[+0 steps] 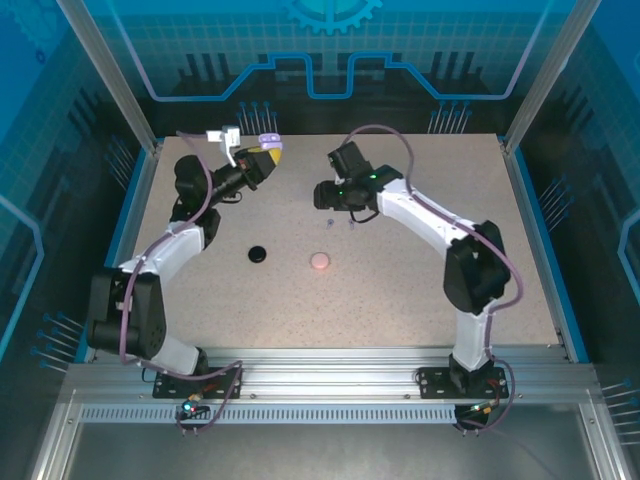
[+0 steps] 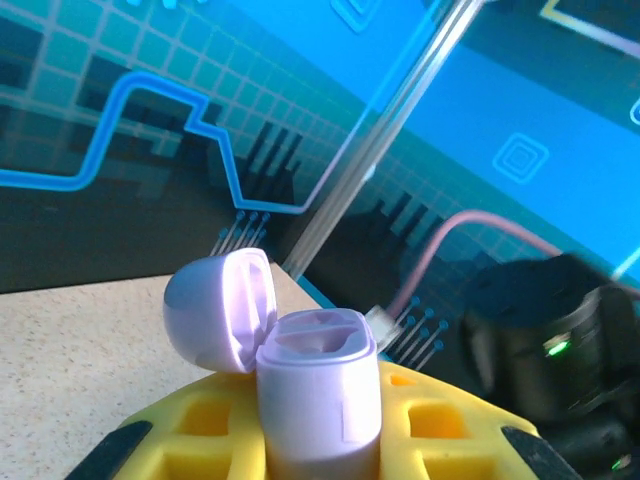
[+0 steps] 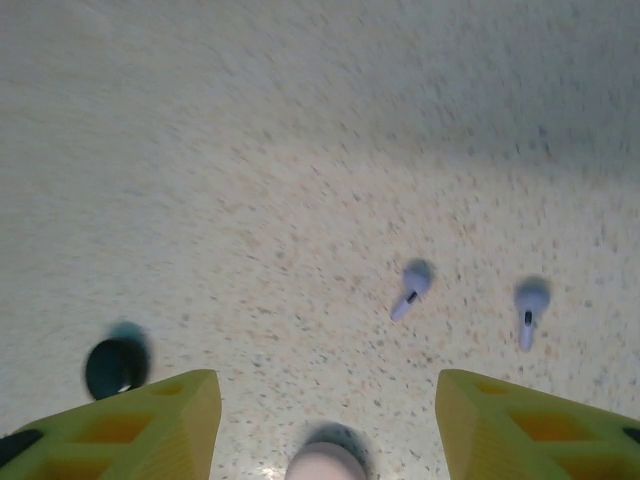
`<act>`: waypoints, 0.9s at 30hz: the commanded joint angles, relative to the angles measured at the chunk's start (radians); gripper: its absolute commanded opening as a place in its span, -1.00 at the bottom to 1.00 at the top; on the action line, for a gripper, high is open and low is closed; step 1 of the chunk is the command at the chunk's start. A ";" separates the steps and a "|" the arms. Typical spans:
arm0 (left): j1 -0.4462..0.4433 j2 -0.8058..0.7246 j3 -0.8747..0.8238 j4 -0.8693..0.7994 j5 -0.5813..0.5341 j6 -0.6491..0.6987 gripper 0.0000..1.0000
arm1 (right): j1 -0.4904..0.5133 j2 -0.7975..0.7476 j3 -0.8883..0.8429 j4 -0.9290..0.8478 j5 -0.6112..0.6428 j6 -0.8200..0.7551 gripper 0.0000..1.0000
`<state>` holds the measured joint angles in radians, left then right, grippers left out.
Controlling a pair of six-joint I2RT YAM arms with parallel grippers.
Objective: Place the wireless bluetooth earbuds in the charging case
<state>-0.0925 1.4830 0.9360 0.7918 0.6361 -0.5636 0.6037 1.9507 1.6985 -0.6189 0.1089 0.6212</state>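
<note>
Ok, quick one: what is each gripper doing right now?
Left gripper: closed, holding the purple charging case, whose lid is open.
Right gripper: open, holding nothing.

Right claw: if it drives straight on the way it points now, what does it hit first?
Most likely bare table, not an object: the open right claw aims at the speckled top between things. The pink case sits below that line, the nearer purple earbud right of it. Depth is unclear.
</note>
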 commanded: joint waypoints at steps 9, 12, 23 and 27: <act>-0.136 -0.211 -0.104 -0.102 -0.275 0.203 -0.80 | 0.059 0.230 0.236 -0.258 0.194 0.242 0.08; -0.154 -0.230 -0.123 -0.095 -0.305 0.217 -0.80 | 0.066 0.282 0.292 -0.286 0.209 0.265 0.05; -0.156 -0.294 -0.174 -0.080 -0.432 0.230 -0.82 | 0.076 0.469 0.485 -0.386 0.243 0.326 -0.08; -0.156 -0.299 -0.188 -0.069 -0.443 0.234 -0.82 | 0.076 0.507 0.519 -0.401 0.253 0.342 -0.11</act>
<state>-0.2443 1.2064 0.7689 0.6937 0.2367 -0.3584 0.6670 2.4245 2.1693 -0.9630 0.3283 0.9253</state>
